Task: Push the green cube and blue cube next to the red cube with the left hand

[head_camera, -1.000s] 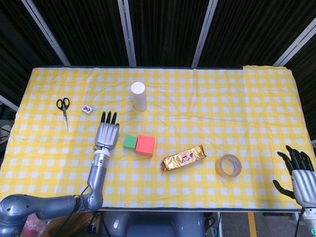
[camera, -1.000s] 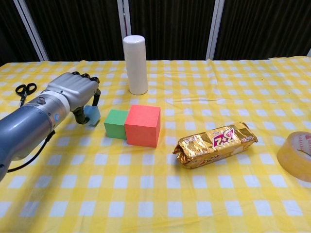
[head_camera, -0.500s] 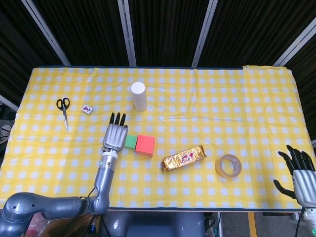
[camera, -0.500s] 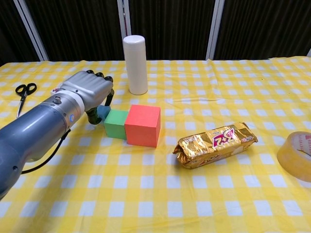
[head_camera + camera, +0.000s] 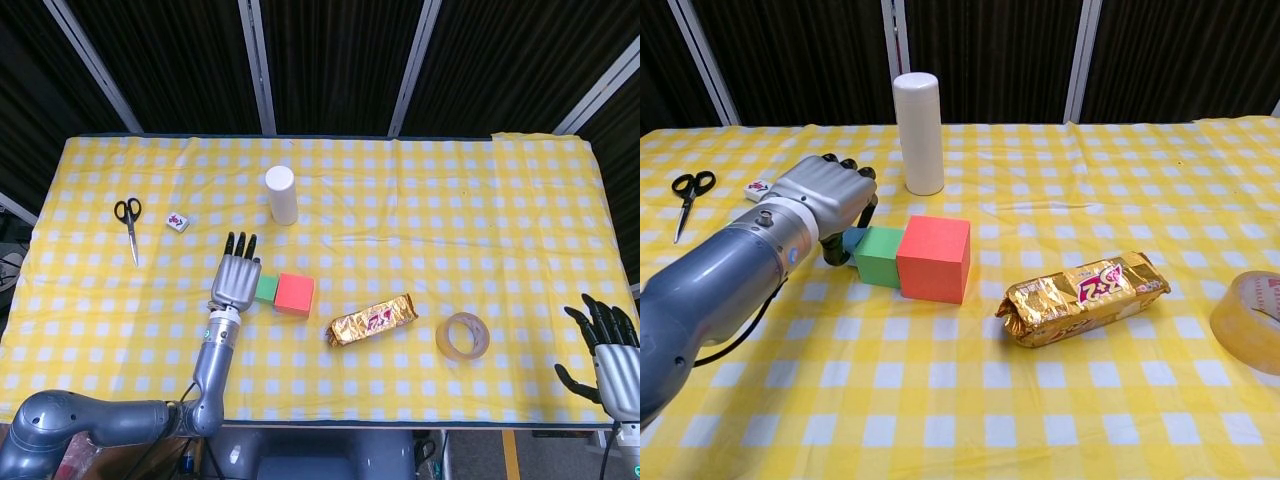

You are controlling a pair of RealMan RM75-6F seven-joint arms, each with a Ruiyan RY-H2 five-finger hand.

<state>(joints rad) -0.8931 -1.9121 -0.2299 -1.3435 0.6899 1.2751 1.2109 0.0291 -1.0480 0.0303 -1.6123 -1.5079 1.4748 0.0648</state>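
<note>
The left hand (image 5: 825,195) lies low over the desk (image 5: 420,180), towards its left front, its fingers (image 5: 240,243) straight and close together, with the blue cube between thumb and index finger. The blue cube (image 5: 851,243) sits under the hand, mostly hidden, touching the left face of the green cube (image 5: 879,255). The green cube in turn touches the left side of the red cube (image 5: 934,258), the three forming a row. The hand appears to press on the blue cube. The right hand (image 5: 612,352) hangs off the desk's front right corner, fingers spread and empty.
</note>
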